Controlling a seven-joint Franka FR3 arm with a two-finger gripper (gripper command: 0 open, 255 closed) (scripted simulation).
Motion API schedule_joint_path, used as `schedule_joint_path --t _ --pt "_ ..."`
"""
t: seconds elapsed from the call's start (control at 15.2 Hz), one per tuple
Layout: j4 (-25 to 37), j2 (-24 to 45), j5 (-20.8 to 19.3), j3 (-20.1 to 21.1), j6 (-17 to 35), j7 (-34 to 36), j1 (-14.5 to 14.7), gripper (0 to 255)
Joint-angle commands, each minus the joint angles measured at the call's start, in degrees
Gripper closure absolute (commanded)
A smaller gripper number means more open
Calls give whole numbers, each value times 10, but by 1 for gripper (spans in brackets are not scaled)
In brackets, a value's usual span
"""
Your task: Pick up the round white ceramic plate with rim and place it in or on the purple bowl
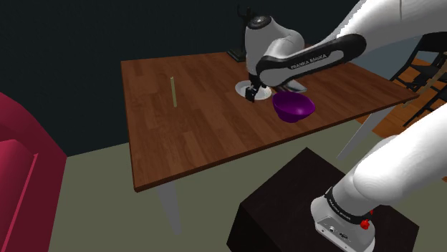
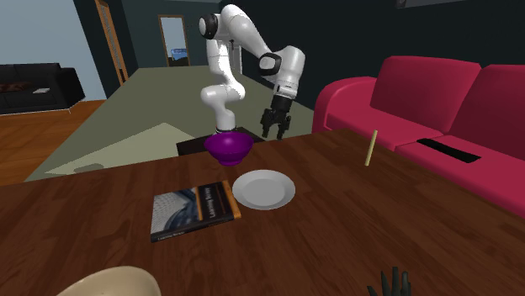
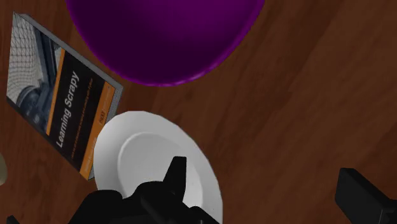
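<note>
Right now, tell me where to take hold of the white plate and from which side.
Pinch the plate by its rim from above, one finger inside, one outside: it lies flat on the table, so likely only the edge offers purchase. Choose the side away from the book, which crowds the plate, and clear of the purple bowl. The open hand hangs about there.
</note>
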Motion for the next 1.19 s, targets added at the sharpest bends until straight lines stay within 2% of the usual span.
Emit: schedule_joint_path --t 0.0,0.4,0.86,1.12 --pt "22 44 -48 5 25 15 -6 0" --pt "108 172 -194 7 64 68 -4 0" --pt "113 210 -225 -9 99 86 -14 0" --pt "114 214 -228 -11 102 87 -15 0"
